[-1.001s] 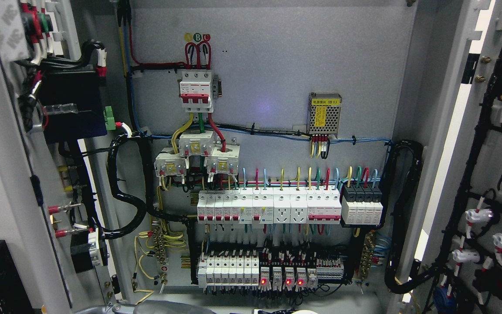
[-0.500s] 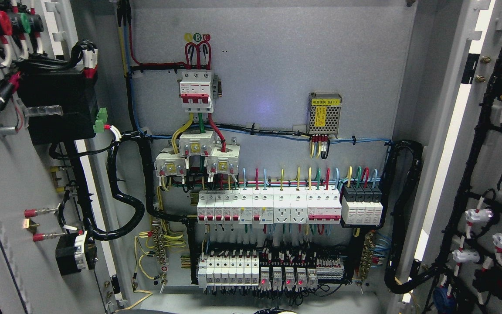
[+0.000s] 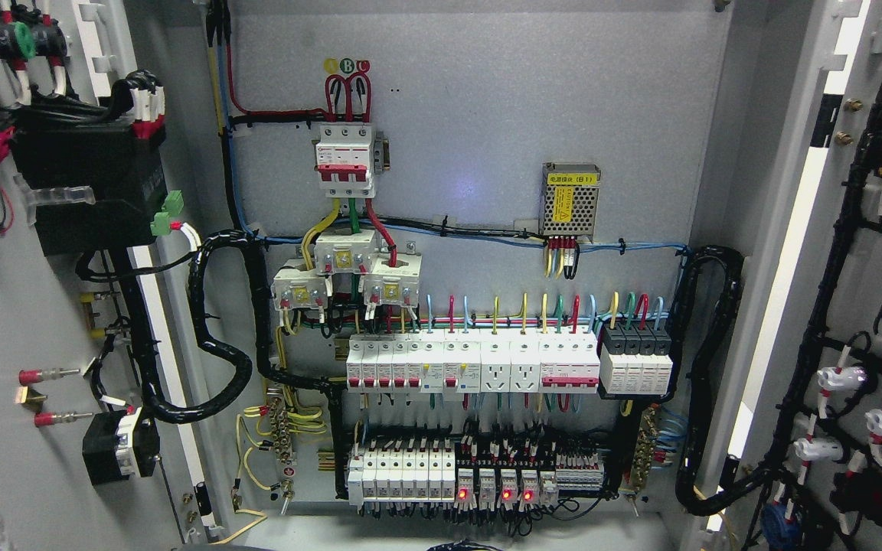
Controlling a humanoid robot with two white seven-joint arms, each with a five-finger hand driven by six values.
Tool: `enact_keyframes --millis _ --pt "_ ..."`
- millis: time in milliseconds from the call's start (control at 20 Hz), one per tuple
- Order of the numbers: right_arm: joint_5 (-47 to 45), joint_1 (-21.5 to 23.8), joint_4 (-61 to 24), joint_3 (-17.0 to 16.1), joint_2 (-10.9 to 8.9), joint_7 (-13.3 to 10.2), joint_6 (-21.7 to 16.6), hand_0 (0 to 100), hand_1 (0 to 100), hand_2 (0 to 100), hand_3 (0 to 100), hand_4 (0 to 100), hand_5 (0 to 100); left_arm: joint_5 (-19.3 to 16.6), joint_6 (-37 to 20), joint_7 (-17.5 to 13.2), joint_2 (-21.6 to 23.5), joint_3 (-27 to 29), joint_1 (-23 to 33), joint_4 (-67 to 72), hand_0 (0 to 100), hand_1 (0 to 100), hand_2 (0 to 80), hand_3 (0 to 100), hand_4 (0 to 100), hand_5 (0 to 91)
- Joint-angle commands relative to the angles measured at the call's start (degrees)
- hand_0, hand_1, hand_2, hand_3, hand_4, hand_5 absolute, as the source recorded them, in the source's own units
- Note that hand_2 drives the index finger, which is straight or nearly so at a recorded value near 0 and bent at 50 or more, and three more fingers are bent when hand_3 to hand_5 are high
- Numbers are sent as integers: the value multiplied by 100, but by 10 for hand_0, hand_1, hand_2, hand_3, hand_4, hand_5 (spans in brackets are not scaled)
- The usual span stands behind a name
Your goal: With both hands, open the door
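Note:
An electrical cabinet stands open in the head view. Its left door (image 3: pixel 4 306) is swung out at the picture's left, its inner face showing black modules, wires and red-tipped terminals. The right door (image 3: pixel 877 291) is swung out at the right, with black cable looms and white lamp holders on its inside. Between them the grey back panel (image 3: pixel 487 130) carries a red-and-white main breaker (image 3: pixel 344 155), rows of white breakers (image 3: pixel 472 366) and relays with red lights (image 3: pixel 494 486). Neither of my hands shows in the picture.
A small metal power supply with a yellow label (image 3: pixel 571 198) sits on the panel's right side. Thick black cable bundles (image 3: pixel 215 321) loop from the left door hinge, and another bundle (image 3: pixel 705 383) runs at the right. A dark rounded shape (image 3: pixel 456 546) peeks at the bottom edge.
The left door has swung further outward to the left; its modules and terminals have shifted left and more of its inner face shows. The dark box at lower left has gone from view.

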Motion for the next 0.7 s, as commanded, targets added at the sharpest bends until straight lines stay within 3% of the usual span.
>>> enact_keyframes --millis 0,300,450,651 --pt "12 -1 84 132 163 -18 4 0 0 0 0 0 0 -1 -20 1 0 132 0 123 0 0 0 0 0 0" --pt "-41 34 57 36 -30 -1 -22 0 0 0 0 0 0 7 -20 1 0 132 0 123 0 0 0 0 0 0" --pt "-50 34 22 -34 -337 8 -57 0 0 0 0 0 0 -1 -20 1 0 132 0 123 0 0 0 0 0 0" --pt "-94 218 -145 -359 -802 8 -75 0 0 0 0 0 0 7 -20 1 0 132 0 123 0 0 0 0 0 0"
